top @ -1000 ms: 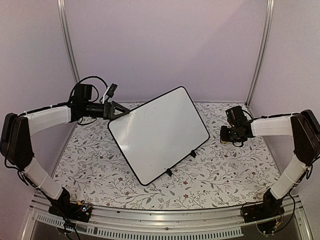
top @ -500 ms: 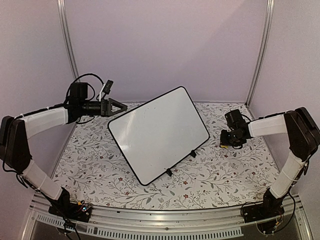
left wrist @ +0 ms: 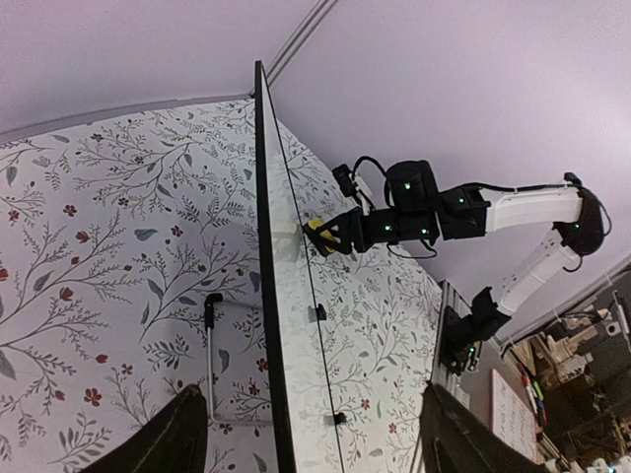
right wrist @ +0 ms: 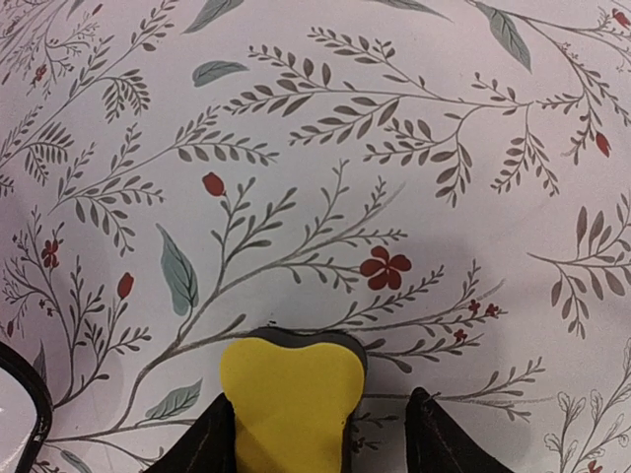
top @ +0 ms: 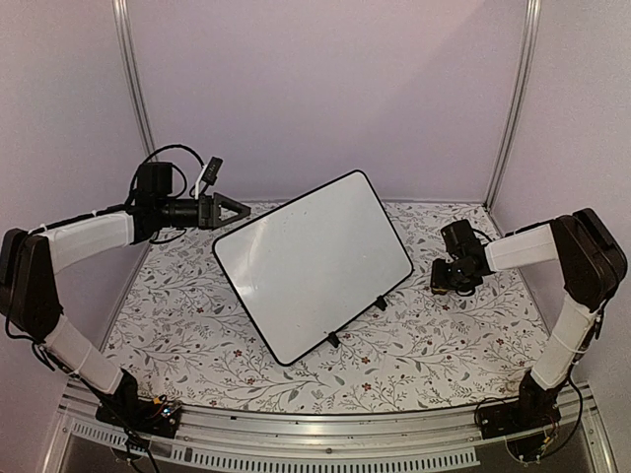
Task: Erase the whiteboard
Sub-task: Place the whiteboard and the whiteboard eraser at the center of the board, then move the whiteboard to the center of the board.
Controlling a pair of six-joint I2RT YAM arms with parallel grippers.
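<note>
A: Where is the whiteboard [top: 311,261] at this moment?

B: It is in the middle of the flowered tablecloth [top: 434,345]. It stands turned, with one corner toward 1 o'clock and the opposite corner toward 7 o'clock. Its small black feet [top: 333,340] are on the edge that faces 5 o'clock. In the top view its face looks plain white.

A: And the left gripper [top: 237,213]?

B: It hangs in the air at about 10 o'clock from the board, near the far left corner, but apart from it. Its jaws are spread wide and they grasp nothing. In the left wrist view the board shows edge-on, ahead of the two fingers.

A: What about the right gripper [top: 442,280]?

B: It is low over the cloth, at 3 o'clock from the board and a little apart from it. A yellow eraser [right wrist: 291,399] with a dark rim lies on the cloth between its fingers [right wrist: 434,439]. The jaws are released: there is a clear gap between the eraser and one finger. Whether the other finger touches it, I cannot tell.
</note>
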